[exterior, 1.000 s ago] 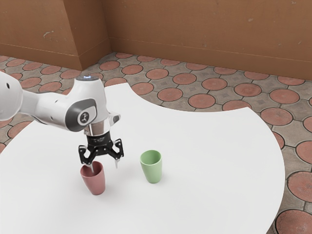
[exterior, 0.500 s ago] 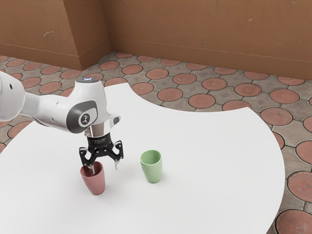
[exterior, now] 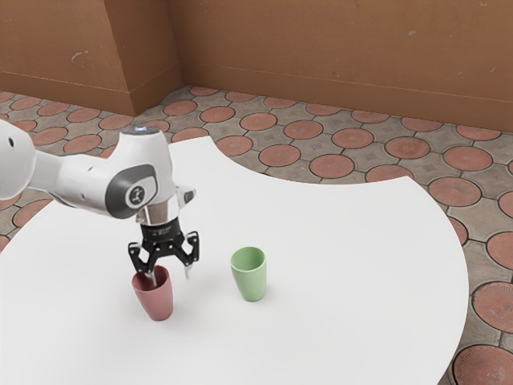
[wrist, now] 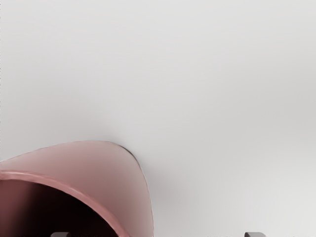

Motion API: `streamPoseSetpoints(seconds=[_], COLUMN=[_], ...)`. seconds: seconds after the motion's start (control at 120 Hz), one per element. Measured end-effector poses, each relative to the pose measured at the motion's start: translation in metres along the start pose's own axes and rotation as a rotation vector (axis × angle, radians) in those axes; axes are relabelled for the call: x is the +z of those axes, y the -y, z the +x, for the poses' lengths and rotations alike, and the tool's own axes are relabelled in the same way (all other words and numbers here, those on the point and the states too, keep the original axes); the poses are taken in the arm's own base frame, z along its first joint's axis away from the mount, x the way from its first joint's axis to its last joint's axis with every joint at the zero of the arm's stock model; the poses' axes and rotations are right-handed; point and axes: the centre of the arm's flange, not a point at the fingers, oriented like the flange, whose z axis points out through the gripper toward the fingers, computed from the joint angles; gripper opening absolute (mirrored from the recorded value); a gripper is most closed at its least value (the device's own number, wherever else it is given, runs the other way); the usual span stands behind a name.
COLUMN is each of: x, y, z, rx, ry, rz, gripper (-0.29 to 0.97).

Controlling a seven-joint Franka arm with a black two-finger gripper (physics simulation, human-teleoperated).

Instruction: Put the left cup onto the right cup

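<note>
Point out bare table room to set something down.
The table is bare from the green cup to its edge at the exterior view's right, and behind it. Crowded: between green cup and red cup, where the open gripper straddles the red cup's rim.

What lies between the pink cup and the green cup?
Bare white table, seen in the exterior view; one finger of the pincer hangs beside the pink cup.

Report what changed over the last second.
The gripper edged slightly toward the exterior view's left and its fingers drew a little closer together, one inside the red cup, the other outside its wall; it is still open. Both cups stayed put, the green cup standing apart.
</note>
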Motion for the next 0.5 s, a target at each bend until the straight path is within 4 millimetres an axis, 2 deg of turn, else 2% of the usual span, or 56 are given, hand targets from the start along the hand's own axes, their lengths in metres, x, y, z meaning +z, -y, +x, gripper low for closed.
streamPoseSetpoints(seconds=[0.5], x=[0.0014], y=[0.0008], z=[0.0002], rx=[-0.003], ry=[0.002], rz=[0.002], gripper=[0.25])
